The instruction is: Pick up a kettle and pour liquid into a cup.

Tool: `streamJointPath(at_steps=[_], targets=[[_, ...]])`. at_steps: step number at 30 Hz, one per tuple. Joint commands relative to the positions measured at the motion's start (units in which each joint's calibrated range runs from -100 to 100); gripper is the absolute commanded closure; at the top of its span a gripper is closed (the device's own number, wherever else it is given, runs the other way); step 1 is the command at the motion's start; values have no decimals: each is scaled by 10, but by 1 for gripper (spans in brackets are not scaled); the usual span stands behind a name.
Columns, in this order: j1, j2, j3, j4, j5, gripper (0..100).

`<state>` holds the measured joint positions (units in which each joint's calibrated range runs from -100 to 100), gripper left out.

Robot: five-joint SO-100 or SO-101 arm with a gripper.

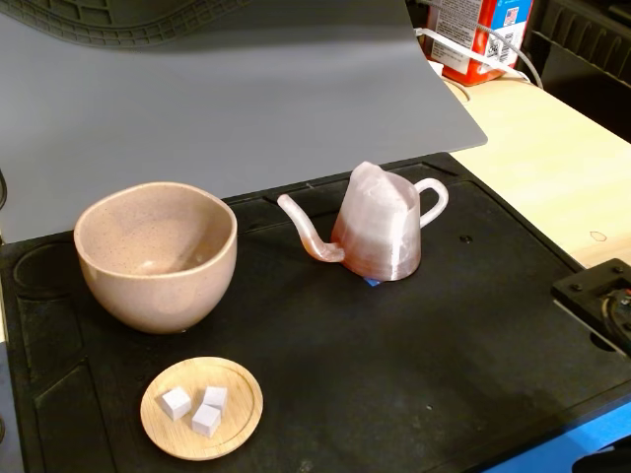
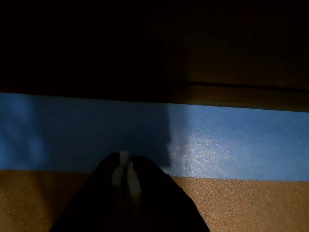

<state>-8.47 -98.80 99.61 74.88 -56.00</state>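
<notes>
A black mat (image 1: 414, 374) covers the table. The kettle (image 1: 380, 232) stands near its back edge, the cup (image 1: 156, 254) toward the left edge. The wrist view shows the hand (image 2: 125, 174) closed over blue tape (image 2: 231, 145), neither object in sight.

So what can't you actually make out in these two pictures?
- Liquid in the kettle: fixed view, its cloudy wall hides any level.
- Red carton: fixed view, cut off by the top edge.
- Arm: fixed view, only a dark part at the right edge.
</notes>
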Motion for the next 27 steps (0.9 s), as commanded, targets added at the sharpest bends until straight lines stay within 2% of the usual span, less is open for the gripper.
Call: streamJointPath(at_steps=[1,24,27], targets=[[0,-2,2,1,2,99],[1,2,2,-6,2,99],[2,4,2,-93,2,99]])
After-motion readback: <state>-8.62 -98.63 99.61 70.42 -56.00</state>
